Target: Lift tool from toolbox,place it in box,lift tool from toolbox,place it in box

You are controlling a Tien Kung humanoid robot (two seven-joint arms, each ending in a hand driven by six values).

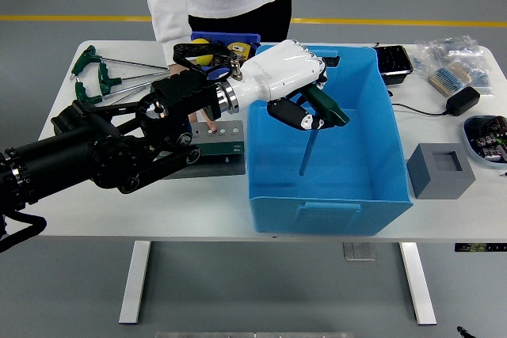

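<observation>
One white table carries everything; blue box sits center-right, open top. Left arm reaches across from the left edge; left hand, white, fingers curled tight round the green handle of a T-handle key above the box interior. Long axis near vertical, slight tilt, tip pointing down into box, handle up-right. SATA tool holder just left of box, person's hand touching it. Green T-handle keys at far-left corner.

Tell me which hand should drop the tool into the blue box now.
Left. The left hand already grips the green-handled tool with its shaft hanging inside the blue box; no right hand shows in the head view.
</observation>
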